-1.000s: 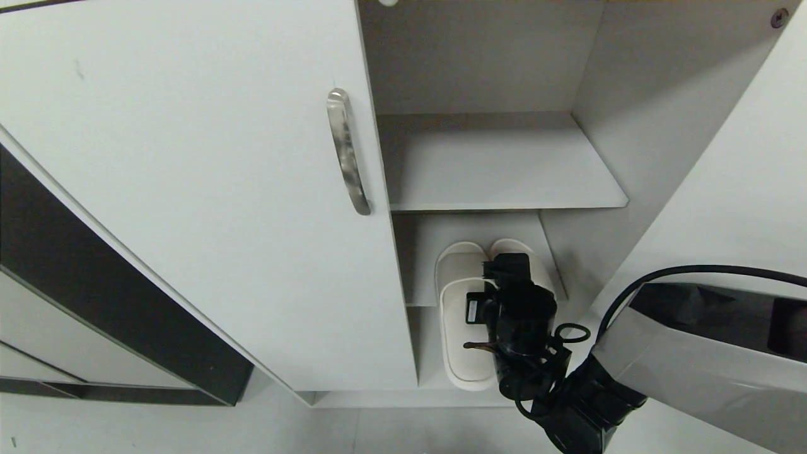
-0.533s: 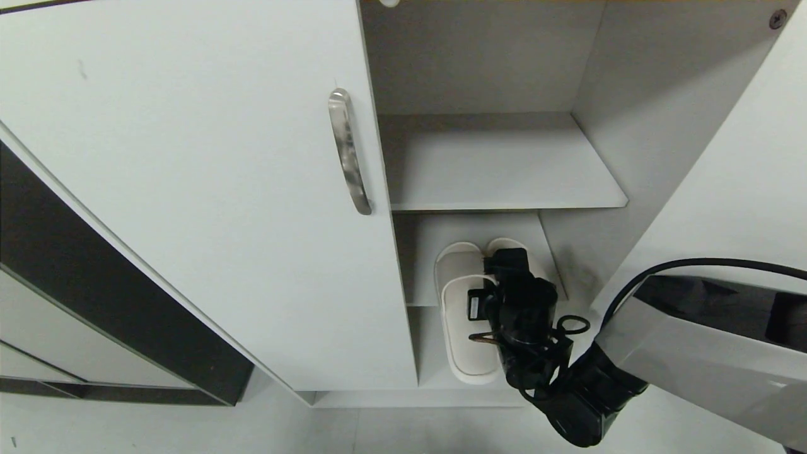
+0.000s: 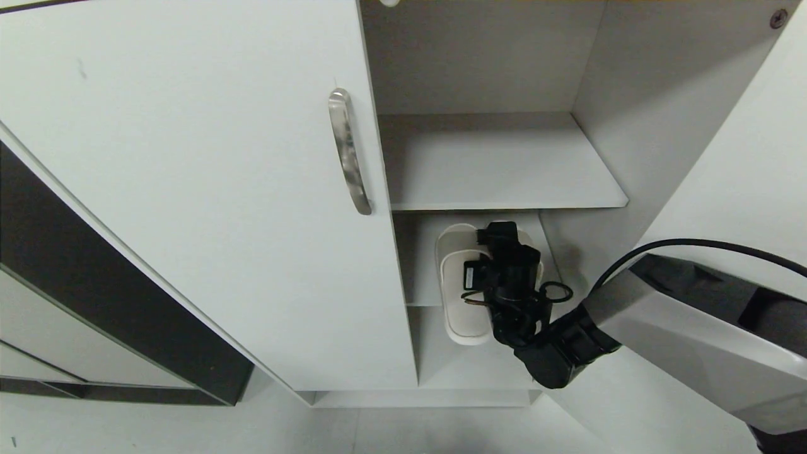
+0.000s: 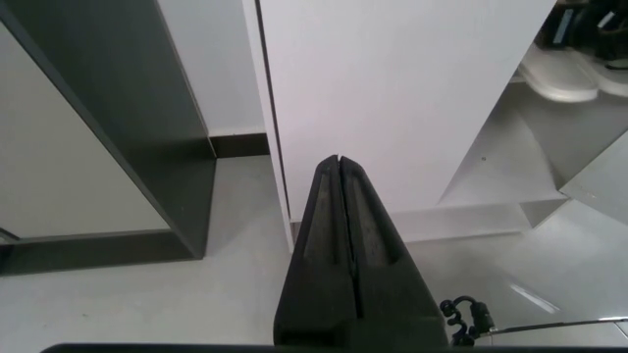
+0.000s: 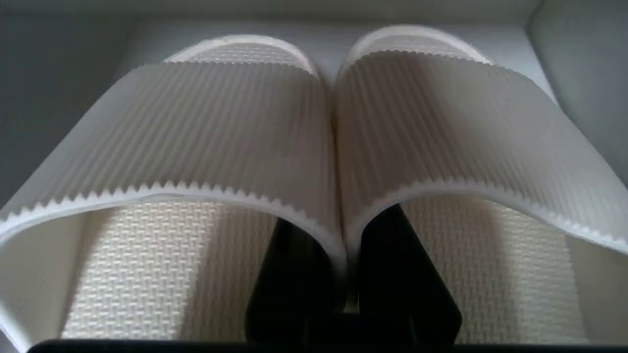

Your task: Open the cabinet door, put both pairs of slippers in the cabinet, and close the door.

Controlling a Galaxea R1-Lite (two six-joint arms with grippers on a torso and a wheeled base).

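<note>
Lower middle of the head view: the right tool [image 3: 501,243] is clamped on the pair of slippers [image 3: 457,302], whose long axis points straight into the cabinet [image 3: 479,63], toes over the lower shelf [image 3: 417,265]. The left tool [image 4: 340,226], pinched together, hangs well apart.

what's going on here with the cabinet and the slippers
The robot's right tool is shut on a pair of white slippers, pinching their inner strap edges together. It holds them inside the cabinet, in the compartment below the upper shelf, with the heels sticking out at the front. The right-hand door stands open and the left-hand door is closed. The left tool is shut on nothing, low over the floor by the closed door.
</note>
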